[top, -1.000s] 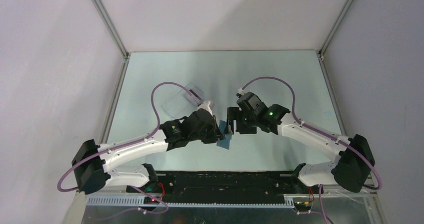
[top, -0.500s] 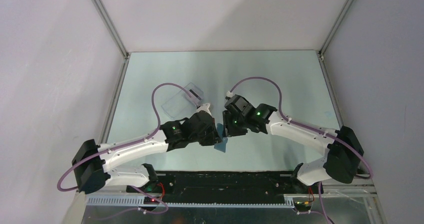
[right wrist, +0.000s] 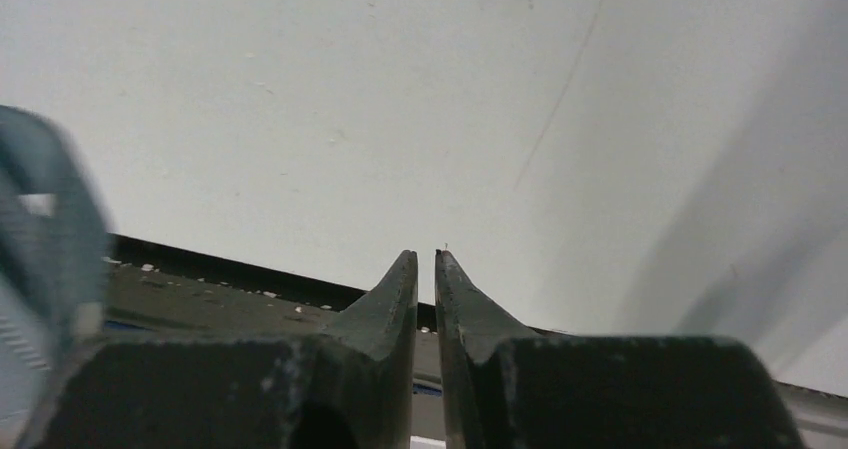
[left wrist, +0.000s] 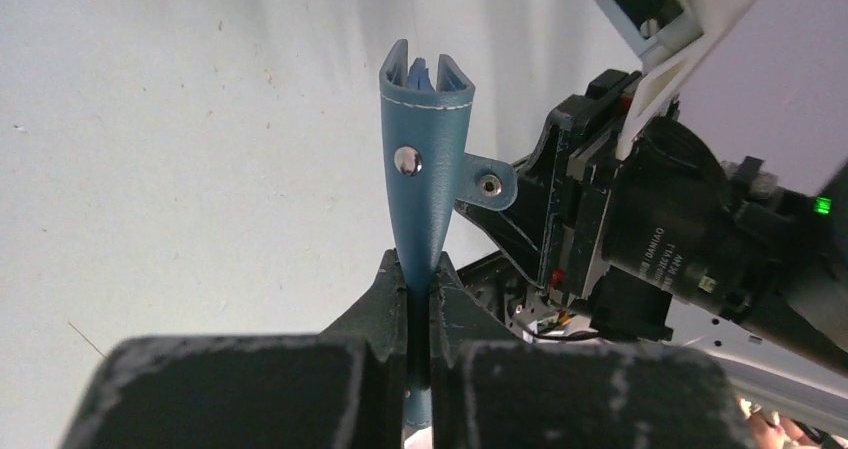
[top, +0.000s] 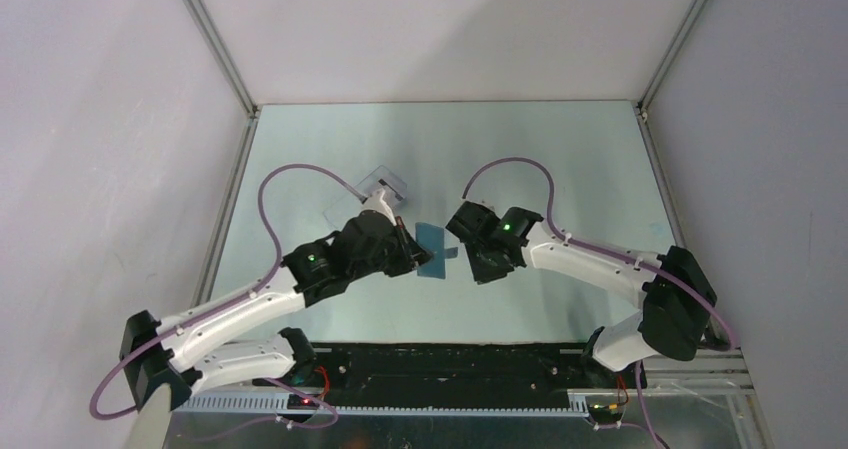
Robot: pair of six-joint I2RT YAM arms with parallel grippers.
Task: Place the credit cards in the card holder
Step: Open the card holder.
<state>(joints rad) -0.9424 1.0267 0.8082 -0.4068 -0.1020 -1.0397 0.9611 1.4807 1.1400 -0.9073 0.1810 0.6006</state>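
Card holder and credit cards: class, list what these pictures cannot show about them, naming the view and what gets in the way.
Whitish credit cards inside the teal-blue folding card holder: the left wrist view shows only its narrow open end, edge-on.
Same holder, right wrist view: blurred, cut off by the left edge.

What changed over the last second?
The left end effector, clamped on the card holder, carried it away from the bases and slightly left. The right end effector closed, nothing visible between its jaws. The clear plastic box stayed put.
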